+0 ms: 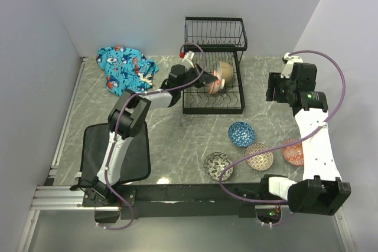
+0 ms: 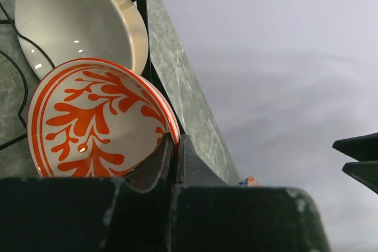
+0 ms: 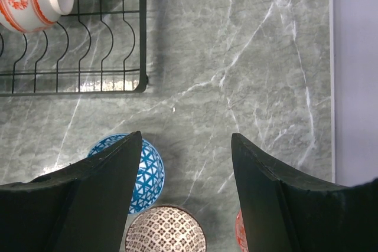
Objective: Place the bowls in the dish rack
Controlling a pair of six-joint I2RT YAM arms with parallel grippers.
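**Overhead view.** The dish rack is shown at the far centre of the marble table, with 2 bowls stood on edge in its lower slotted tier. The cream-white bowl is placed toward the back, and the red-orange floral bowl is leaned just in front of it. The left gripper is reached into the rack.

**Left wrist view.** Its fingers are seen pinched together on the rim of the red-orange floral bowl, with the cream-white bowl just behind.

**Right wrist view.** The right gripper is held above bare table to the right of the rack. Its jaws are spread wide and nothing is held between them.

**Table.** 4 bowls are seen near the right arm: the blue patterned bowl, the brown dotted bowl, the black-and-white bowl and the salmon-orange bowl. A blue printed cloth is laid at the far left, and a black mat lies beneath the left arm.
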